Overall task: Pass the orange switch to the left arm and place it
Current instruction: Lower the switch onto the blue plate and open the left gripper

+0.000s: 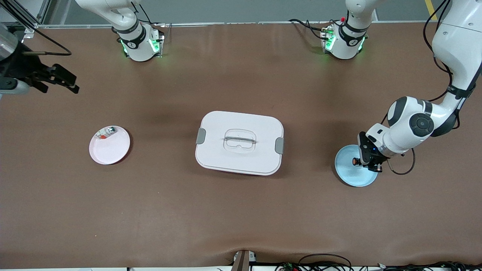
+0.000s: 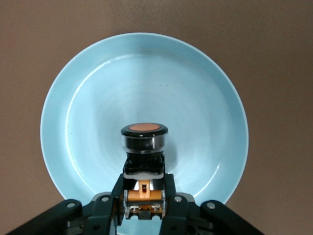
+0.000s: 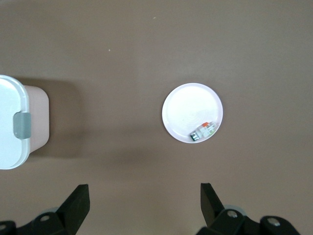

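left gripper (image 1: 368, 162) low over the blue plate (image 1: 348, 174), at the left arm's end of the table; its fingers (image 2: 116, 196) clamp the lower body of the orange switch (image 2: 144, 142), cap pointing away from the wrist; whether the switch touches the plate, cannot tell; right gripper (image 1: 56, 79) moves high over bare table at the right arm's end, fingers (image 3: 78, 203) spread wide, nothing between them; white box (image 1: 240, 143) sits mid-table between the two plates, lid on, grey clips at both ends; pink plate (image 1: 113, 150) near the right arm's end carries a small clear part (image 1: 106, 132) with red and green bits at its rim.
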Motion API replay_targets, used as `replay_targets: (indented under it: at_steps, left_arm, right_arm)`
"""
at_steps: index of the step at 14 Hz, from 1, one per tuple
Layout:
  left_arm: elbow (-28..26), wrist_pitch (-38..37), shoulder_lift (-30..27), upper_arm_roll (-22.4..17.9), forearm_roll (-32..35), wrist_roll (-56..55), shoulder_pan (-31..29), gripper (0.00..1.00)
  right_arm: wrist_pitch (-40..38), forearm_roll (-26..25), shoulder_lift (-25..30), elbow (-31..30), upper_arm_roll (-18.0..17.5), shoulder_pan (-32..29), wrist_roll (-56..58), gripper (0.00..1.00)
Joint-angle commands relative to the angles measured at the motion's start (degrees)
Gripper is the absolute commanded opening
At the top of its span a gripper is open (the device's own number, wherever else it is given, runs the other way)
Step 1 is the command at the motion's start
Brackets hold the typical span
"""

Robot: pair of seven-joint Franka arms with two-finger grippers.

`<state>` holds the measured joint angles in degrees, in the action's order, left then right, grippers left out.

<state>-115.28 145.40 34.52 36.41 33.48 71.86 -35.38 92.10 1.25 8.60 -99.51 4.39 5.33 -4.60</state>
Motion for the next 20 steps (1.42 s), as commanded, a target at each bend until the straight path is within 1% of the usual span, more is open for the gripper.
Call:
replay_targets:
  at_steps: [1, 3, 4, 5, 6, 7, 8, 9, 10, 11, 12, 13, 14, 16, 17, 18, 20]
  left_arm:
    - [0.7, 1.5, 1.9, 0.2, 2.1, -0.1, -0.5, 0.00]
    - [0.8, 2.0, 2.2, 0.1, 2.1, -0.1, -0.3, 0.00]
    - [0.8, 2.1, 2.2, 0.1, 2.1, -0.1, -0.3, 0.03]
    - [0.8, 2.2, 2.2, -0.1, 2.0, -0.7, -0.4, 0.13]
    - [0.8, 2.2, 2.1, -0.5, 2.1, -0.8, -0.4, 0.19]
    - [0.8, 2.3, 2.2, -0.5, 2.1, -1.0, -0.4, 0.23]
    - [0.9, 2.4, 2.2, -0.5, 2.1, -1.0, -0.3, 0.27]
    - [0.8, 3.0, 2.1, -0.5, 2.1, -1.0, -0.3, 0.34]
    - [0.8, 3.4, 2.1, -0.5, 2.1, -1.0, -0.3, 0.50]
    - [0.9, 3.4, 2.0, -0.5, 2.1, -1.0, -0.3, 0.97]
    - [0.9, 3.5, 2.0, -0.5, 2.1, -0.9, -0.6, 1.00]
    - [0.9, 3.5, 1.7, -0.5, 2.0, -1.1, -0.7, 1.00]
    - [1.0, 3.4, 1.4, -0.5, 1.8, -1.2, -0.7, 1.00]
    - [2.2, 3.1, 0.8, -0.5, 1.5, -0.8, -0.6, 1.00]
    - [2.3, 2.6, -0.2, -0.2, 1.3, -0.8, -0.7, 1.00]
    - [2.5, 1.6, -1.5, 0.0, 0.5, -0.8, -0.6, 1.00]
    - [4.2, -2.7, -2.9, 0.6, -3.5, -0.8, -0.7, 1.00]
  right_arm:
    - [-0.5, -1.1, -4.2, 6.1, -1.0, -4.0, 2.7, 1.00]
    - [-0.9, -1.3, -7.6, 10.7, -1.0, -4.8, 2.7, 1.00]
    - [-0.9, -1.3, -9.0, 12.1, -1.0, -5.1, 2.8, 1.00]
    - [-0.9, -1.3, -10.3, 13.6, -1.0, -5.1, 2.8, 1.00]
    - [-0.9, -1.8, -11.8, 15.5, -1.0, -5.1, 3.8, 1.00]
    - [-0.9, -2.7, -13.0, 16.8, -1.0, -5.1, 6.2, 1.00]
    - [-1.0, -2.4, -13.5, 17.1, -1.0, -5.2, 8.4, 1.00]
    - [-1.1, -2.2, -13.5, 16.9, -1.0, -5.2, 8.3, 1.00]
    - [-1.6, -2.1, -13.4, 16.5, -1.0, -5.2, 8.2, 1.00]
    - [-3.7, -2.1, -13.3, 16.6, -1.0, -5.2, 7.9, 1.00]
    - [-5.9, -2.1, -13.1, 16.6, -1.0, -5.3, 8.0, 1.00]
    - [-7.2, -2.0, -12.6, 15.9, -1.1, -5.2, 8.0, 1.00]
    - [-6.7, -2.0, -11.0, 13.6, -1.1, -5.1, 7.3, 1.00]
    - [-2.3, -2.0, -6.2, 7.5, -1.2, -5.1, 6.9, 1.00]
    - [-1.1, -2.0, -4.6, 5.7, -1.2, -5.1, 6.9, 1.00]
    - [-1.7, -1.9, -4.4, 5.8, -1.2, -5.1, 6.7, 1.00]
    - [-4.5, -1.4, -4.6, 6.9, -1.2, -5.1, 4.0, 1.00]
